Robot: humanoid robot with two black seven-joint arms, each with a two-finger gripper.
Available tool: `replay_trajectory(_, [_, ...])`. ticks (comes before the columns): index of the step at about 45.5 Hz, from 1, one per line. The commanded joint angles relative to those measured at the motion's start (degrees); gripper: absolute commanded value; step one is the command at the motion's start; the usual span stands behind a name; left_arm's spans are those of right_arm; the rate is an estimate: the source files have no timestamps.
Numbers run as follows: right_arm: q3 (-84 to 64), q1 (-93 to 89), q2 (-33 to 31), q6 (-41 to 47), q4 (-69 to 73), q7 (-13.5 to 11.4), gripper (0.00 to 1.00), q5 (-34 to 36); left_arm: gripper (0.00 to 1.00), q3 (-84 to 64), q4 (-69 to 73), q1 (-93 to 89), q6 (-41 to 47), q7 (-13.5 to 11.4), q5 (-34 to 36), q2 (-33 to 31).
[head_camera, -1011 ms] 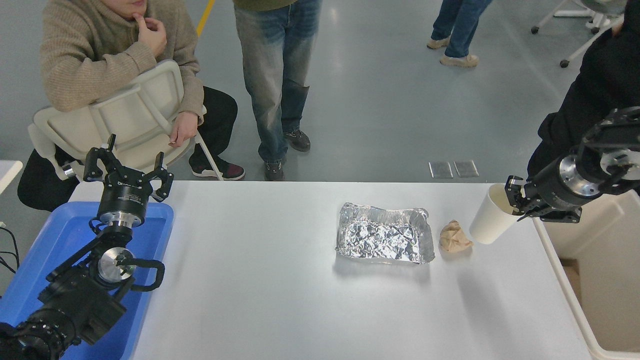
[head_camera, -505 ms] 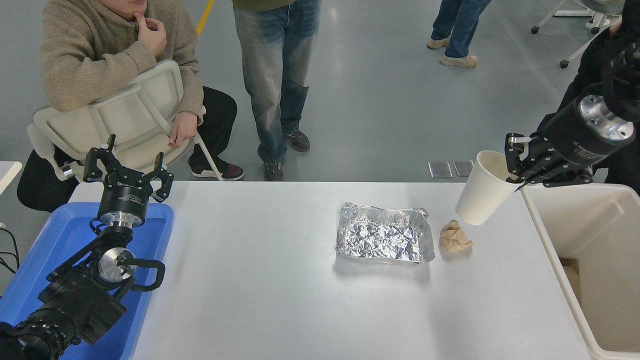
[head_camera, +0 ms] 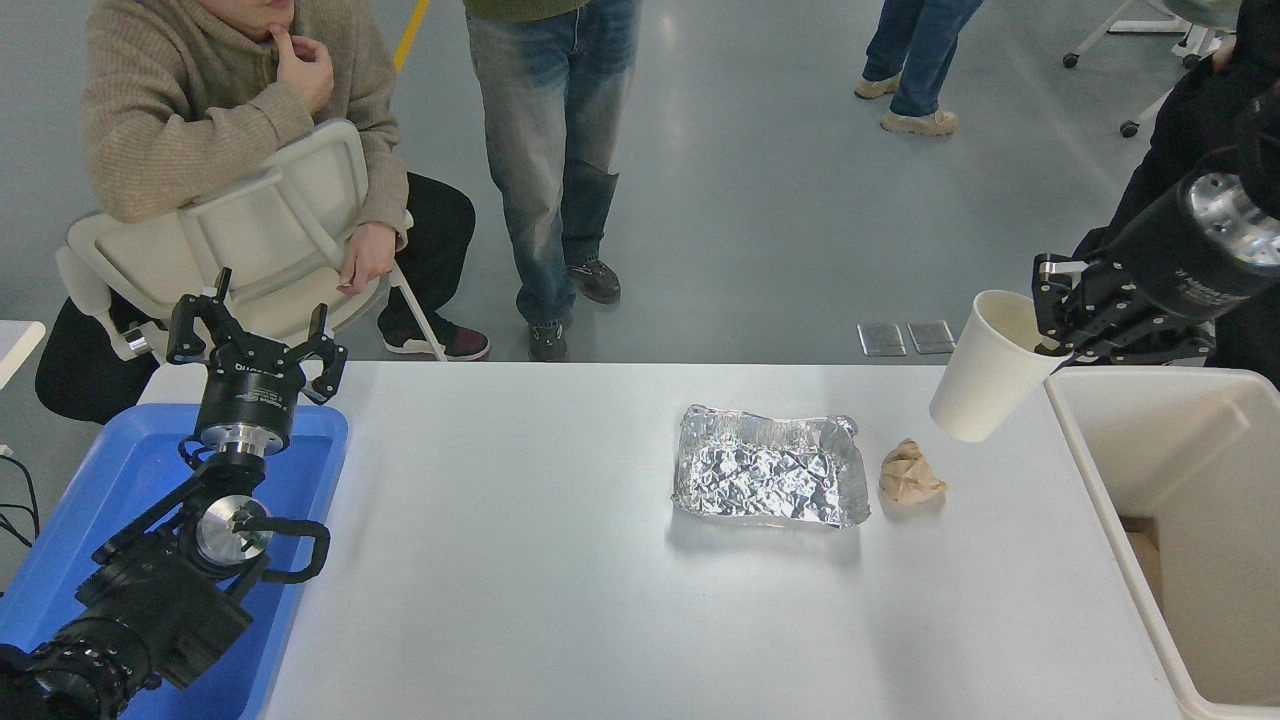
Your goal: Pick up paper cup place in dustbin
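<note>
The cream-white paper cup (head_camera: 990, 368) hangs tilted in the air above the table's far right corner, its rim pinched by my right gripper (head_camera: 1052, 325), which is shut on it. The cup is just left of the dustbin (head_camera: 1090, 470), a large cream-white rectangular bin standing against the table's right edge. My left gripper (head_camera: 255, 340) is open and parked at the left above the blue tray.
A crinkled silver foil tray (head_camera: 768, 478) lies mid-table with a crumpled brown paper wad (head_camera: 908, 473) beside it on the right. A blue plastic tray (head_camera: 110, 500) sits at the left. A seated person and standing people are at the far side.
My right gripper has lifted the cup off the table, then shifted it slightly right toward the dustbin. The left arm has not moved.
</note>
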Motion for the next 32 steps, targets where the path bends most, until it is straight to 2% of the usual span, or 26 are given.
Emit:
replay_trajectory(1, [-5.57,-1.22,-5.63,0.04,-1.45,-0.07,0.00,-0.33,0.99,0.05,0.06,0.00,0.00,0.00,-0.01,0.00])
replay_trajectory(11, [-6.89,-6.40,-13.45,-3.81,-4.00,0.01,0.00,-2.88,0.99,0.05,-0.03,0.00,0.00,0.00,-0.01,0.00])
replay_trajectory(19, [-5.05,-15.18,-16.00,-10.67,-10.41,0.19,0.00,-2.70,0.99,0.05,-0.03,0.00,0.00,0.00,-0.01,0.00])
replay_trajectory(32, [11.82,-40.49,-17.94,-17.09,-27.02,0.19,0.00,-3.14,0.99,0.05,0.06,0.00,0.00,0.00,-0.01,0.00])
